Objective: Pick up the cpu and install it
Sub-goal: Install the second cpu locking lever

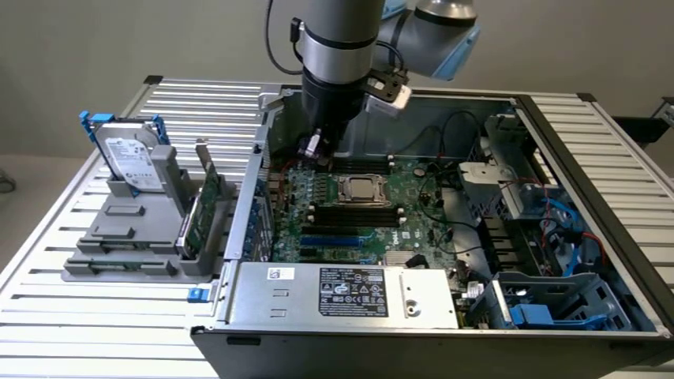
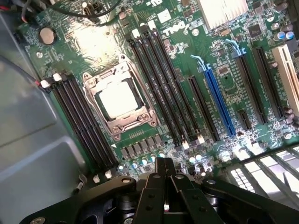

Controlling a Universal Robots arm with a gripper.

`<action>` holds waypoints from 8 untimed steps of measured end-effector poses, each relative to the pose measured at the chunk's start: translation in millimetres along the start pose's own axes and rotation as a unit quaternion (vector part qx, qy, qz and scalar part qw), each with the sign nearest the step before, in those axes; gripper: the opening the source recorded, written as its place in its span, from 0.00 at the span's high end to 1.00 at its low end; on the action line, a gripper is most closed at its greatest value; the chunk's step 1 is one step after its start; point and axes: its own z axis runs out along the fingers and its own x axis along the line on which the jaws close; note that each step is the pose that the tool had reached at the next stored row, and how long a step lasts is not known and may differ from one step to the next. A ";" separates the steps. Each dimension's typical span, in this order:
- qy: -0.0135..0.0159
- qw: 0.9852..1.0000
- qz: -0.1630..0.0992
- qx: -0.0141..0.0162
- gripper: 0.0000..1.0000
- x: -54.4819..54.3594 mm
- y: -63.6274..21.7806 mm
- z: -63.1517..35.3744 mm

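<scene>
You are looking at the gripper hanging over the green motherboard inside the open computer case, its fingers pressed together and carrying nothing. The cpu is sitting in the socket frame near the middle of the board, at about five o'clock from the gripper in the exterior view and apart from it. The hard drive is standing upright in the grey holder at nine o'clock from the case, on the slatted table.
</scene>
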 end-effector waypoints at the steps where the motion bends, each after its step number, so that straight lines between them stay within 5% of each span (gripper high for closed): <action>1: 0.000 1.000 -0.009 0.000 0.89 0.0 0.0 -0.1; 4: -0.001 0.999 -0.033 -0.003 0.89 0.0 0.0 -0.2; 8: 0.001 0.998 -0.063 -0.013 0.89 -0.1 0.0 -0.3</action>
